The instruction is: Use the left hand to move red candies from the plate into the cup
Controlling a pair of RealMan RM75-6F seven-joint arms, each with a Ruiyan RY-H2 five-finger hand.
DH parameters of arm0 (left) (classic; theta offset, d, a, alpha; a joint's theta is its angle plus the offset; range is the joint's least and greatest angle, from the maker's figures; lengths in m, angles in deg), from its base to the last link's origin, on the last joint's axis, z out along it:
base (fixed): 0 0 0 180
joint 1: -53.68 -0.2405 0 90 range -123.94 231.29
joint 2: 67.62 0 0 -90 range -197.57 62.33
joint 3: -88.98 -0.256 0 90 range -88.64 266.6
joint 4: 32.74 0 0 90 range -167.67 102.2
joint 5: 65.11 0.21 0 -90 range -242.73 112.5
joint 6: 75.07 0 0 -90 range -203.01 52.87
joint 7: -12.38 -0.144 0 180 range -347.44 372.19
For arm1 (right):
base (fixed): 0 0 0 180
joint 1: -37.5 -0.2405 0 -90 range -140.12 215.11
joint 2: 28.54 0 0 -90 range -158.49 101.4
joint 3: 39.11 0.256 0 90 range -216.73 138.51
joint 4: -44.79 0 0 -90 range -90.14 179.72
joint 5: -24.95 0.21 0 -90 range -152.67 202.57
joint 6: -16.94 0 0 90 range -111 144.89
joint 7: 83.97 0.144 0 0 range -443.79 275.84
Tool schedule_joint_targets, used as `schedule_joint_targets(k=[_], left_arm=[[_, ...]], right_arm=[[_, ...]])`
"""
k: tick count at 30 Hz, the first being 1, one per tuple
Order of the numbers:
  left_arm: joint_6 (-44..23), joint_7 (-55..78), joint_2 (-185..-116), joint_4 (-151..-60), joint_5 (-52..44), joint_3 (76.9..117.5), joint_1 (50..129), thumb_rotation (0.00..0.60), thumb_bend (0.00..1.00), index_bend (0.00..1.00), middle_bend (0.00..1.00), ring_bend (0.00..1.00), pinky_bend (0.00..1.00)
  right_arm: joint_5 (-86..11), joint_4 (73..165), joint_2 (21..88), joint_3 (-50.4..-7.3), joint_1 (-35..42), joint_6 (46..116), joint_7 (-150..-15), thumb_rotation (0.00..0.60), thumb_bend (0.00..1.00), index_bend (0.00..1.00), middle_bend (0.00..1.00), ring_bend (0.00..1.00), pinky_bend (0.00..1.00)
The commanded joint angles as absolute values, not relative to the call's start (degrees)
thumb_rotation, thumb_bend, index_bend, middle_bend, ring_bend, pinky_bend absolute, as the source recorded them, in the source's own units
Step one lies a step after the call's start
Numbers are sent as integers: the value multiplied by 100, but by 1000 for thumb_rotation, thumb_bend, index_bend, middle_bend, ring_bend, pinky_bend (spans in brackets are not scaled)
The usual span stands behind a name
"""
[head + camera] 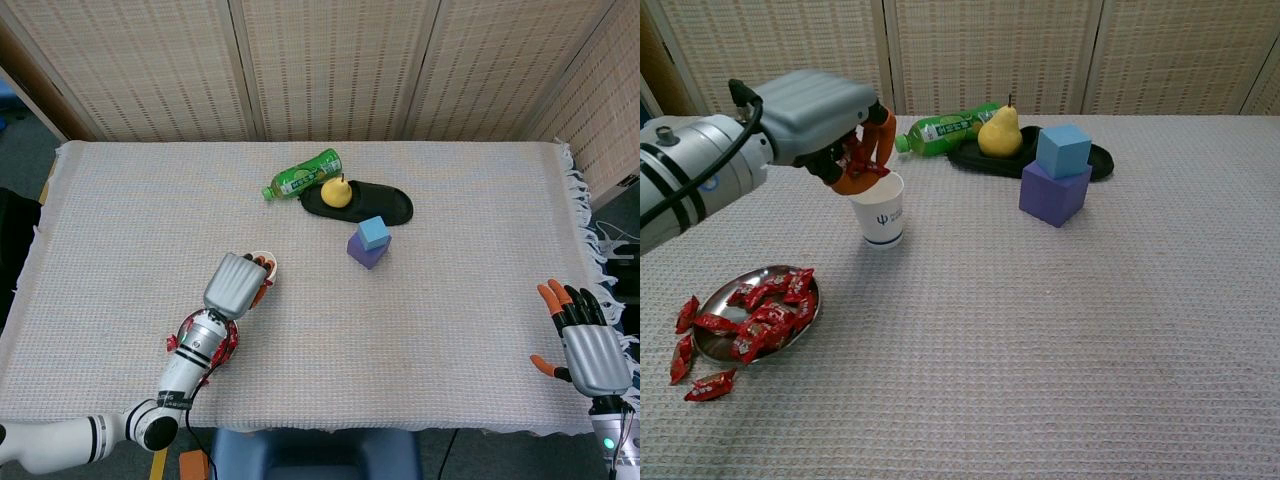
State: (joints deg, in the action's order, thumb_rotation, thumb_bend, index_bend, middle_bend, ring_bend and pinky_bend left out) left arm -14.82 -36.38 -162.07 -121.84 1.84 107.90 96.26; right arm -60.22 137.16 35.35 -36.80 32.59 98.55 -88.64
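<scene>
My left hand (pixel 830 125) hovers right over the white paper cup (pixel 878 215), pinching a red candy (pixel 855 158) between its orange fingertips just above the rim. From the head view the left hand (pixel 236 284) covers most of the cup (pixel 266 262). The metal plate (pixel 712 349) with several red candies (pixel 765 314) lies at the front left; the arm hides most of the plate (pixel 228 345) in the head view. A few candies (pixel 708 385) lie on the cloth beside it. My right hand (pixel 588 340) hangs open at the table's right edge.
Behind the cup lie a green bottle (pixel 945 128) and a black tray (pixel 1095 162) holding a yellow pear (pixel 1001 132). A light blue cube (pixel 1063 150) sits on a purple cube (pixel 1053 193) to the right of the cup.
</scene>
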Motion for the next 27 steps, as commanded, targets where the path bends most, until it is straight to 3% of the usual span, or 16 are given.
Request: schedule_joint_targets(k=[1, 16, 27], left_arm=[[-1622, -3659, -16356, -11898, -37, 10920, 9878, 600, 428, 625, 603, 580, 976], [-1750, -3327, -16749, -10737, -434, 10804, 10448, 600, 427, 620, 601, 578, 975], [-1702, -3192, -16826, -10371, -417, 10497, 10488, 600, 427, 531, 574, 566, 934]], right_arm=[[-5995, 13711, 3522, -3670, 3265, 9855, -8843, 600, 0, 0, 0, 0, 0], [-5863, 13691, 3495, -3642, 3263, 9785, -8804, 600, 0, 0, 0, 0, 0], [-5880, 13703, 3476, -3650, 3268, 9792, -8776, 600, 0, 0, 0, 0, 0]])
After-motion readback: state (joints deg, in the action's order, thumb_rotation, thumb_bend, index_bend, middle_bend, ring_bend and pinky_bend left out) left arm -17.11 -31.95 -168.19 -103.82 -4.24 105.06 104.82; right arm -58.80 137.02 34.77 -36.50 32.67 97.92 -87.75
